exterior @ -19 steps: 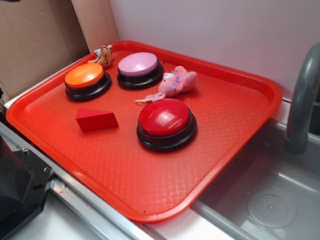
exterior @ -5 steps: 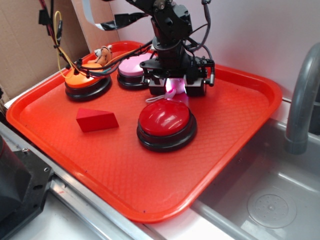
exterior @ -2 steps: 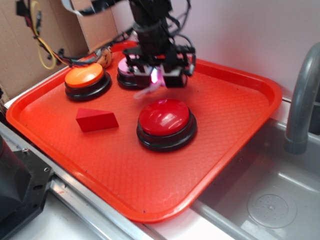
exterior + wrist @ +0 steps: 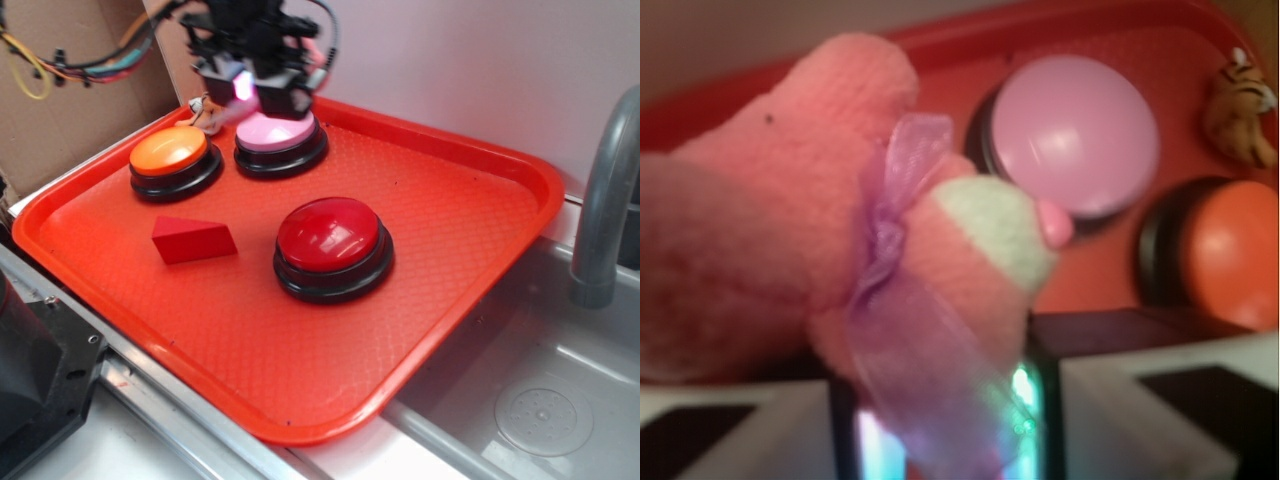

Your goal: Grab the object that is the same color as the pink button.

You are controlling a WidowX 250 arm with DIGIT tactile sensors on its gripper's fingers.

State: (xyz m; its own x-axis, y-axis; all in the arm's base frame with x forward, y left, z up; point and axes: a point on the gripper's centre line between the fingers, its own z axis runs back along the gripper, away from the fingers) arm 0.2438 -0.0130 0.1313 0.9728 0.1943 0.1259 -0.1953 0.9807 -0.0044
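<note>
My gripper is shut on the pink plush toy and holds it in the air above the pink button at the back of the red tray. In the exterior view only a sliver of the toy and its pale tail show between the jaws. In the wrist view the toy fills the left and centre, with a purple ribbon at its neck and a white snout. The pink button lies below it on the tray.
An orange button and a small orange tiger plush sit at the tray's back left. A red button stands mid-tray, a red wedge block to its left. A grey faucet and sink are at the right. Cardboard stands behind.
The gripper came down on the pink toy, shut on it, lifted it off the tray and carried it back and left over the pink button.
</note>
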